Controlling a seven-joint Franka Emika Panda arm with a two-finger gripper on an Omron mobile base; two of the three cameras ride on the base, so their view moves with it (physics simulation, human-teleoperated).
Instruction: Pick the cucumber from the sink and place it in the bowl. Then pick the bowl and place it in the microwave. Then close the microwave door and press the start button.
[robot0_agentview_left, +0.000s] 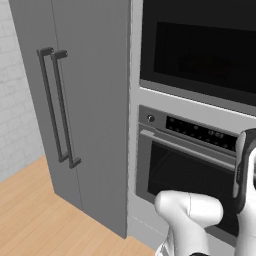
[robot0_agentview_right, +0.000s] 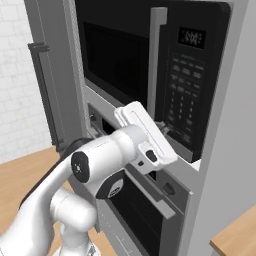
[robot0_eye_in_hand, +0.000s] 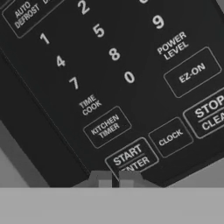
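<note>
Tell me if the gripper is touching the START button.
Cannot tell. In the hand view the gripper tips sit right at the START button, but no gap or contact shows plainly.

The arm is showing smooth white rounded shells with dark joint bands and a round dark cap; its white boxy hand is carrying small dark fingertips.

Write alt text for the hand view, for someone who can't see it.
Close-up of the black microwave keypad, tilted, with the end effector at the bottom edge, its two fingertips close together right below the START/ENTER button. Around it are number keys and buttons labelled KITCHEN TIMER, CLOCK, EZ-ON, POWER LEVEL and STOP/CLEAR.
</note>
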